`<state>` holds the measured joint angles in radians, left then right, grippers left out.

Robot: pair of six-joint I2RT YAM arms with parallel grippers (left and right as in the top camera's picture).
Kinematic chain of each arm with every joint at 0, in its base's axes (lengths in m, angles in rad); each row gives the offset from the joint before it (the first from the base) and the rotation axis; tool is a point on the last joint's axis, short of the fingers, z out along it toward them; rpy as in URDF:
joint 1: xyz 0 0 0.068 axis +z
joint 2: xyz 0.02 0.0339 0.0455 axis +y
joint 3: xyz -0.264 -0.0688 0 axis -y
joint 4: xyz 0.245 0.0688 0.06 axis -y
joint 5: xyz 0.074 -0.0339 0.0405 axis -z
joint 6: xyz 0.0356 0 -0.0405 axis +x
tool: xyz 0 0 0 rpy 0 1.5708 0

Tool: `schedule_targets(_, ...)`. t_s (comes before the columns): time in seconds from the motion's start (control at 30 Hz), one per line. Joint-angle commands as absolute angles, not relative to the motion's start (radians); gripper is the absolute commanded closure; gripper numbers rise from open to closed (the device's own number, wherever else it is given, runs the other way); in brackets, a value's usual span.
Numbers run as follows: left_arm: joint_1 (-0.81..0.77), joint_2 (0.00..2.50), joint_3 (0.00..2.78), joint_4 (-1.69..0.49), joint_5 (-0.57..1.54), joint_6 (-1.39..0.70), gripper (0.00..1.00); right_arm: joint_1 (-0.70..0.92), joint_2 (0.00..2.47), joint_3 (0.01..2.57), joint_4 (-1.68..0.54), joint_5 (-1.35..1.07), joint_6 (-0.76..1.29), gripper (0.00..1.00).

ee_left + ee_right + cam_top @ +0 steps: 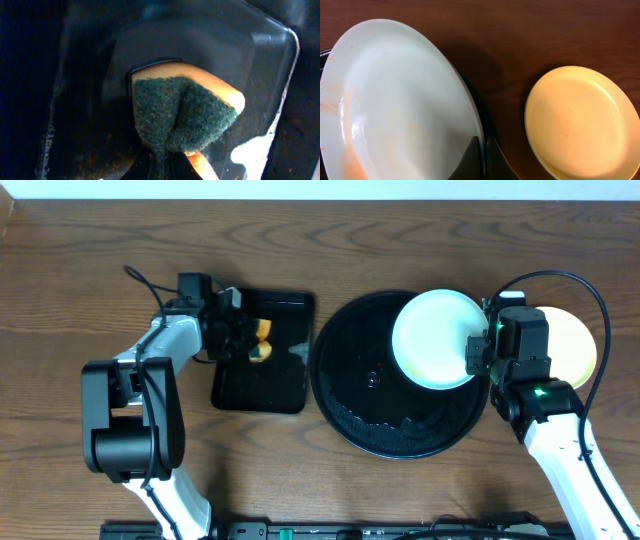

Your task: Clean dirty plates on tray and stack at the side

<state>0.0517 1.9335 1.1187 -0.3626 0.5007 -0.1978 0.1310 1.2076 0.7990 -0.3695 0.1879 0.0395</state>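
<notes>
A pale mint-blue plate with faint orange smears is held tilted over the right part of the round black tray. My right gripper is shut on its right rim; this shows in the right wrist view, with the plate to the left. A pale yellow plate lies on the wood to the right, also in the right wrist view. My left gripper is shut on a yellow-and-green sponge over the rectangular tray. A third plate is not in view.
A small rectangular black tray with wet residue sits left of the round tray; its glossy floor fills the left wrist view. Dark wood tabletop surrounds both. Cables run from both arms.
</notes>
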Motion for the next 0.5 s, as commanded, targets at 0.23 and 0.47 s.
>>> schedule_targets(0.23,0.021,1.950,1.108,-0.346,0.867,-0.107,0.93,0.146,1.197,0.807,-0.361,0.206,0.025,0.99)
schedule_targets(0.47,-0.013,1.951,1.108,-0.440,0.369,-0.174,0.92,0.146,1.197,0.807,-0.363,0.206,0.025,0.99)
